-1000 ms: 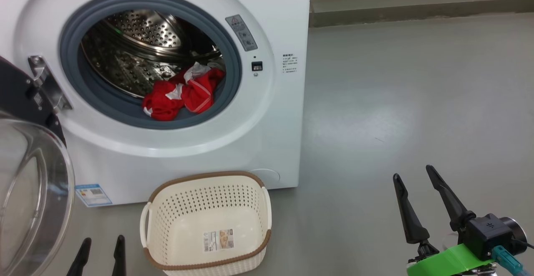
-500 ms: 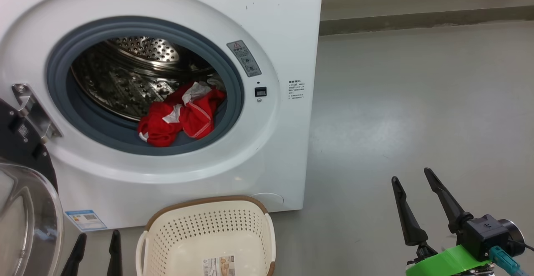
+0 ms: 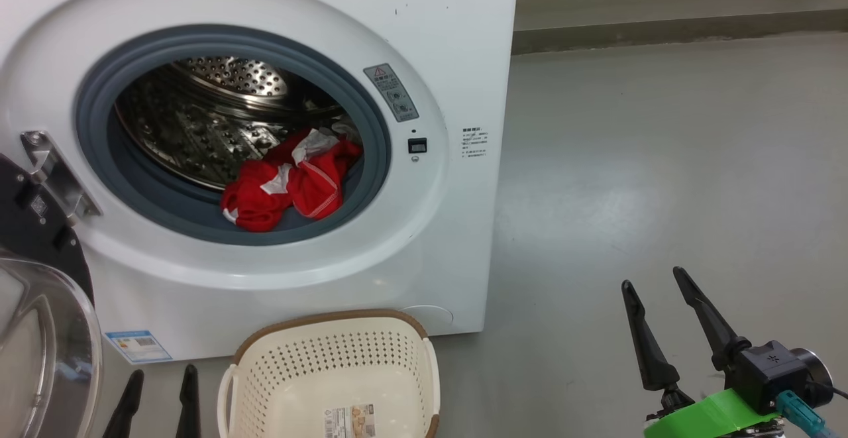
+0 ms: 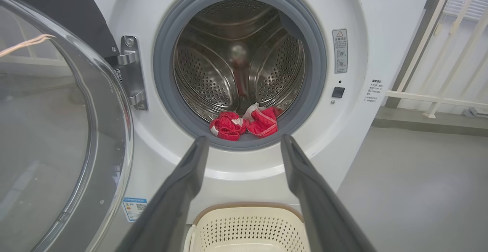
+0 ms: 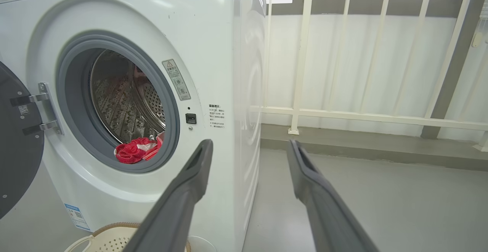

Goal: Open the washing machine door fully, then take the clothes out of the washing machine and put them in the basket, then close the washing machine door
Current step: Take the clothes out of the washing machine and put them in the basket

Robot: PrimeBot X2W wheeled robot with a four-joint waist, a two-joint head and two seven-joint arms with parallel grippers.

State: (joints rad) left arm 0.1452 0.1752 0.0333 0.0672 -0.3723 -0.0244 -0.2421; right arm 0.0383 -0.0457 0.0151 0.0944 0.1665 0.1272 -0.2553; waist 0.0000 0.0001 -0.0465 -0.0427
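Grippers spread and empty: left gripper (image 3: 163,373), right gripper (image 3: 652,277). Basket (image 3: 331,322) sits on floor (image 3: 662,160) just below washing machine (image 3: 464,60) opening, for a short drop. Door (image 3: 40,332) stands wide at left, clearing access. Red clothes (image 3: 291,179) lie at drum's (image 3: 199,120) front edge.

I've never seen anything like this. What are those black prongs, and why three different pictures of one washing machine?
It's a wheeled robot with two arms. The prongs are the fingers of its hands: the left hand and right hand, both open, holding nothing. The head view looks down from a camera on its head; each wrist view looks out between that hand's fingers. The washing machine door is swung open at the left. Some red clothes lie at the front of the drum. A cream basket stands on the grey floor before the washing machine.
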